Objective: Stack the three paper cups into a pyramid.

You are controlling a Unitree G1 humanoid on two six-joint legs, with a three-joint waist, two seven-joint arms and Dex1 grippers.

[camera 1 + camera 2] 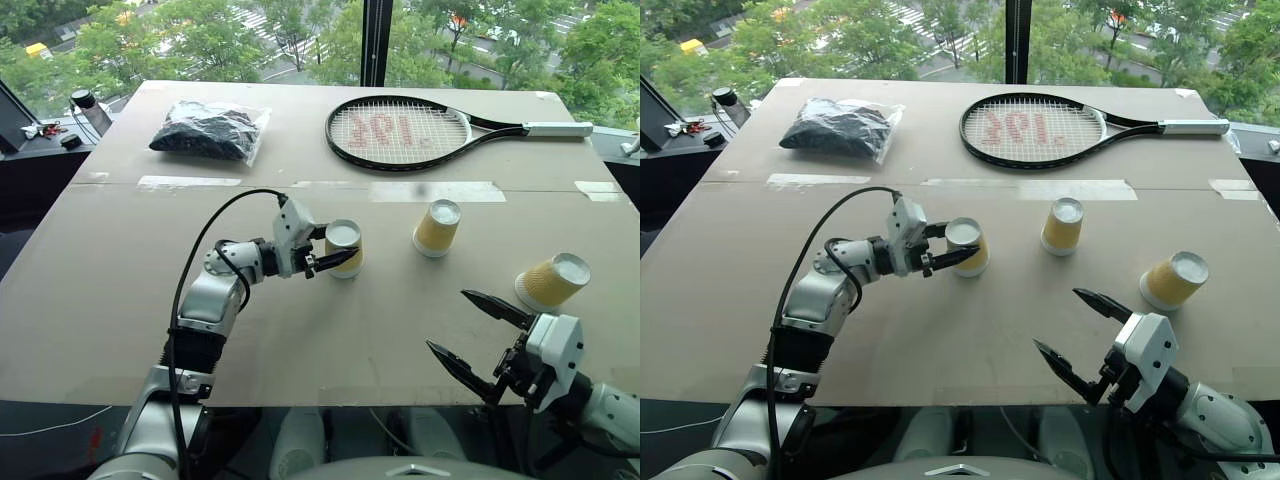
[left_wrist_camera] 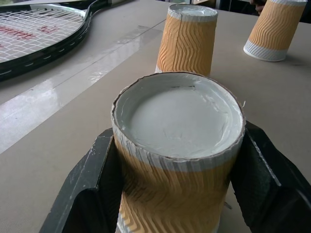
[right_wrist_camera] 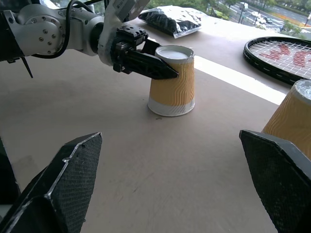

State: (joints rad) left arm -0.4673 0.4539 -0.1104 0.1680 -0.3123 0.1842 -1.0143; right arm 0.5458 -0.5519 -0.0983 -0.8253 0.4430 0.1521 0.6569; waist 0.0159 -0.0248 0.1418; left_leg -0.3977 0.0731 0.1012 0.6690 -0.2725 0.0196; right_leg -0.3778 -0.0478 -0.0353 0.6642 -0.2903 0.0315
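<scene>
**Left hand on first cup; middle cup lies just beyond it, toward the robot's right**

Left hand (image 1: 335, 249): fingers closed on the upper wall of one upside-down paper cup (image 1: 344, 248), one finger on each side, just under the white base that faces up. The held cup stands upright, rim on the bench (image 1: 120, 290), long axis vertical.

Outward from that hand: the middle cup (image 1: 437, 227) stands next, to the hand's right and a little farther from the robot, also base-up, clear of the held cup with bare bench between. Past it, farther right and nearer the robot, is the third cup (image 1: 553, 281), also base-up, close to the bench's right edge.

Right hand (image 1: 480, 335): fingers spread wide, holding nothing, low at the near bench edge. The third cup lies just ahead of it, so this arm is the nearer one for that cup.

Judgement: the next move turns on sliding or carrying the held cup rightward until it stands beside the middle cup, forming the bottom pair.
</scene>
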